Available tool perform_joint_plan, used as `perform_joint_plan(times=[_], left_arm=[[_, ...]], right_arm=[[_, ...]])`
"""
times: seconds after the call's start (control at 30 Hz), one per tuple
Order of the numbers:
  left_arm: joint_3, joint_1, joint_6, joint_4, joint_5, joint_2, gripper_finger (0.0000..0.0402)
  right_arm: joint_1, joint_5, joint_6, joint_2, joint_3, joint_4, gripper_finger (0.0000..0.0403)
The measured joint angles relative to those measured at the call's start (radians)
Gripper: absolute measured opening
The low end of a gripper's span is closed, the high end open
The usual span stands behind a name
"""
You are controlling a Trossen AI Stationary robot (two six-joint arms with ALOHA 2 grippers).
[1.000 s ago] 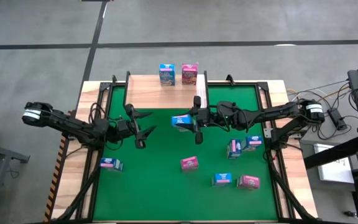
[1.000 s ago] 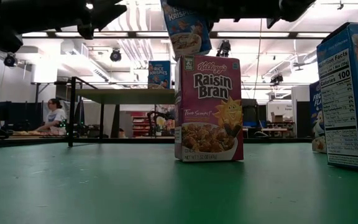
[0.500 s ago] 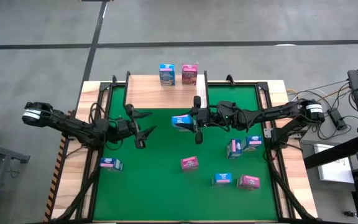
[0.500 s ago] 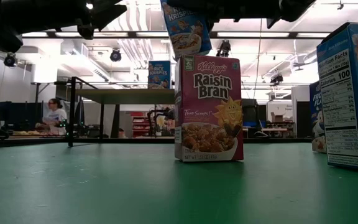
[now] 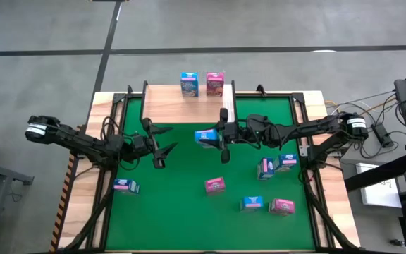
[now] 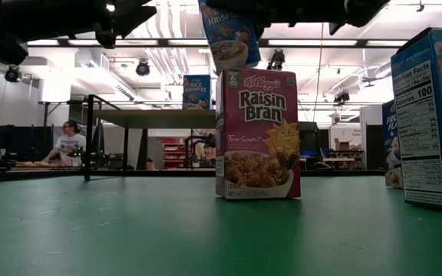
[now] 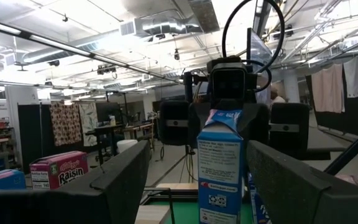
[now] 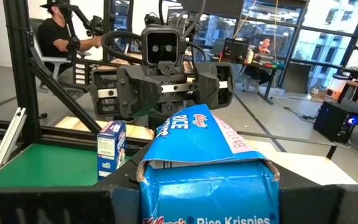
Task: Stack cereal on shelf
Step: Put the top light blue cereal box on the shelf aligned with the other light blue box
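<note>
The shelf [image 5: 168, 106] stands at the table's far edge, with a blue cereal box [image 5: 189, 84] and a pink one [image 5: 215, 84] upright on its far part. My right gripper [image 5: 217, 137] is shut on a blue Rice Krispies box [image 5: 204, 137] above the middle of the green mat [image 5: 182, 212], just in front of the shelf. My left gripper [image 5: 164, 149] hovers open and holds nothing to the left of that box, facing it. A Raisin Bran box [image 6: 257, 134] stands upright on the mat. My right gripper pinches the Rice Krispies box by its upper part [image 8: 146, 186] between its two fingers, one on each of two opposite faces. The fingers come about level from the table's right side. The box hangs below them, tilted [image 6: 229, 34] and clear of the mat.
Several more boxes rest on the mat: one at the left [image 5: 125, 185], one in the middle [image 5: 215, 185], others at the right [image 5: 266, 168] and near right [image 5: 282, 206]. Black frame posts [image 5: 228, 106] flank the shelf. People sit in the room beyond [image 6: 69, 142].
</note>
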Motion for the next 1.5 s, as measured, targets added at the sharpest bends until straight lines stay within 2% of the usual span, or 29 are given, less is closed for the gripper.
perform_joint_plan(times=[0.43,0.67,1.13,1.5], left_arm=[[0.000,0.000,0.009,0.018,0.000,-0.016,0.0254],[0.000,0.000,0.035,0.016,0.000,-0.031,0.0254],[0.000,0.000,0.057,0.014,-0.003,-0.062,0.0254],[-0.006,-0.002,0.035,-0.029,-0.003,-0.110,0.0254]], right_arm=[[-0.040,0.001,-0.007,0.009,0.000,0.141,0.0127],[-0.076,0.001,-0.007,0.073,0.009,0.252,0.0128],[-0.166,0.001,-0.033,0.304,0.239,0.244,0.0128],[-0.231,0.002,-0.077,0.406,0.299,0.246,0.0127]])
